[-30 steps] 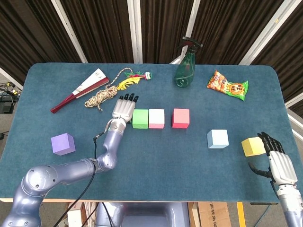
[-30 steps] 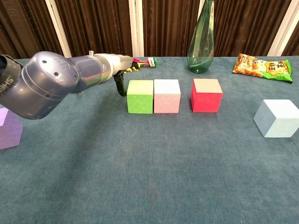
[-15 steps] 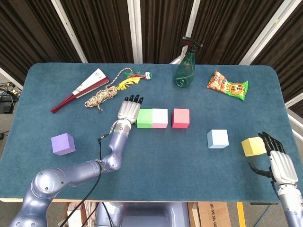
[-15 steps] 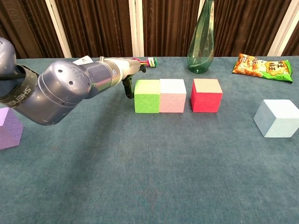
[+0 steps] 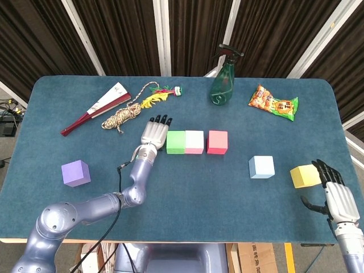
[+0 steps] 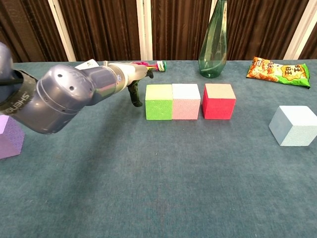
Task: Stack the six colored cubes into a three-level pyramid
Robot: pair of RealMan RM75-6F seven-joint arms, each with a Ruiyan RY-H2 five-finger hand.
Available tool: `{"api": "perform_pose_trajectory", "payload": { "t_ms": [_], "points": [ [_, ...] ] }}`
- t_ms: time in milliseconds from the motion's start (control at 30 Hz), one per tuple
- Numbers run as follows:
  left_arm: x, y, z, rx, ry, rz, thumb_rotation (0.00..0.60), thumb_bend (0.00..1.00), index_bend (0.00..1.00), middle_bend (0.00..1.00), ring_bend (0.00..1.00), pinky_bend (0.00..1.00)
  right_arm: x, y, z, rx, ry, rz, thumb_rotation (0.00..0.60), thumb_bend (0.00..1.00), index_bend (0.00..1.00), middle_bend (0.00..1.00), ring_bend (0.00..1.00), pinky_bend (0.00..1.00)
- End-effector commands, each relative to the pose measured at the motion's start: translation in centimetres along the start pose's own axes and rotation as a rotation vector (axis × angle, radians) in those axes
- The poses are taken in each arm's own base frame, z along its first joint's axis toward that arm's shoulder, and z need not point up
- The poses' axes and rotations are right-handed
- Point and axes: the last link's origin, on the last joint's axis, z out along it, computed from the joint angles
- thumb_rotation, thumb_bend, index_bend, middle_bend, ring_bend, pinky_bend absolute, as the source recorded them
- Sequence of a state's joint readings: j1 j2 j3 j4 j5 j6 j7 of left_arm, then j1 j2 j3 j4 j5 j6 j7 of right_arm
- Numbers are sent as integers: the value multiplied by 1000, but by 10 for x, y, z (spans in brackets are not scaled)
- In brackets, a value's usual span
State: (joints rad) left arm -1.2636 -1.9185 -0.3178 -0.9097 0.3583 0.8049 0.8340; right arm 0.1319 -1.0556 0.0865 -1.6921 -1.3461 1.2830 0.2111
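Note:
A green cube, a pink cube and a red cube stand in a row mid-table, green touching pink, a narrow gap before red. My left hand lies flat with fingers extended just left of the green cube, holding nothing. A purple cube sits far left. A light blue cube and a yellow cube sit at the right. My right hand is open beside the yellow cube.
At the back lie a folded fan, a coil of rope, a feathered toy, a green spray bottle and a snack bag.
My left hand has slid the green and pink cubes to the right, closing most of the gap to the red cube. The hand now stands slightly off the green cube. The right hand stayed put.

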Motion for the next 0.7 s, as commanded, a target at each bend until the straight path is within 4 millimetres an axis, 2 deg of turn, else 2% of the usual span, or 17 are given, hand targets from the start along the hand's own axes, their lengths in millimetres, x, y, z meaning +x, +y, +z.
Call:
{"api": "perform_pose_trajectory", "payload": {
  "t_ms": [33,200,367,533,700],
  "points": [
    [1,-19,-4,29,5,-6,600,384,0,0,24,120,0,0,0,-1,1,0,600,305,0,0,0,0],
    [8,-49,-16,67,16,-49,600,378,0,0,24,120,0,0,-1,2,2,-5,600,305,0,0,0,0],
    [27,-85,-35,108,59,-126,600,344,0,0,24,112,-1,-1,-2,10,3,-16,600,305,0,0,0,0],
    [47,-118,-66,125,96,-183,600,258,0,0,24,102,-2,-3,-1,12,16,-23,600,305,0,0,0,0],
    [59,-155,-122,143,129,-234,600,185,0,0,14,99,-4,-4,0,5,24,-26,600,305,0,0,0,0]
  ]
}}
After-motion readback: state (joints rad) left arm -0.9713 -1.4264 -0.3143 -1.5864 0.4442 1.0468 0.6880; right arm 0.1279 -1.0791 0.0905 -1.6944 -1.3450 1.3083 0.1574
